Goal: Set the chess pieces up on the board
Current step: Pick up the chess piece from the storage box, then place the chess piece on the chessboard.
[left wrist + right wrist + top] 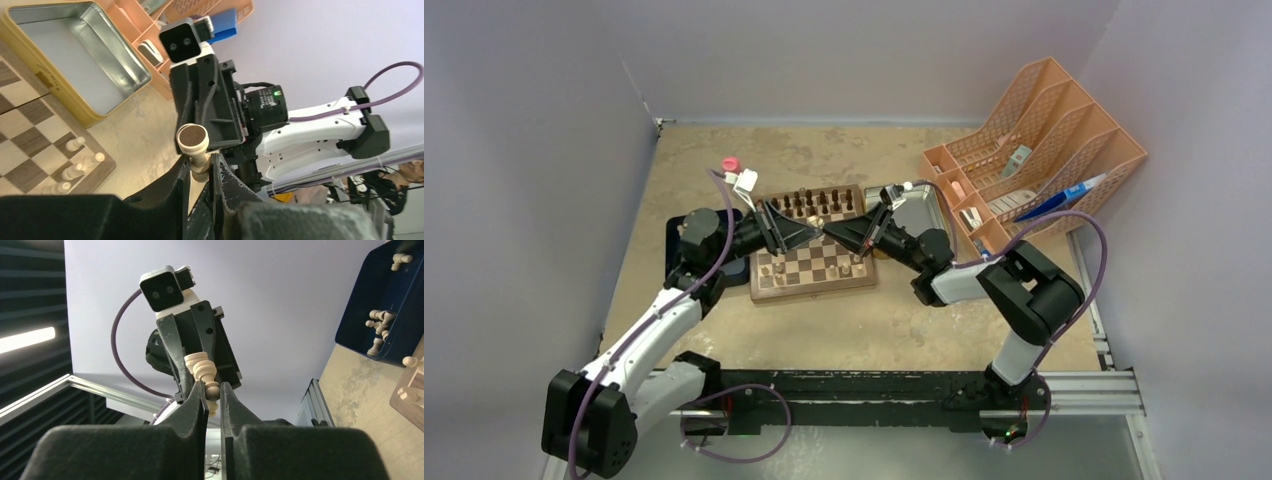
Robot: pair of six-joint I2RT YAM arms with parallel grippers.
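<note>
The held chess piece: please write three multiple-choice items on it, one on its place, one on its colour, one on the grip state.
1. The pale piece is held above: A the board; B the orange rack; C the blue tray.
2. Its colour: A dark brown; B pale tan; C red.
3. Closed on it: A one gripper; B no gripper; C both.
Key: A, in the top view the fingertips meet over the checks; B, both wrist views show light wood; C, the left gripper and the right gripper each pinch it.
</note>
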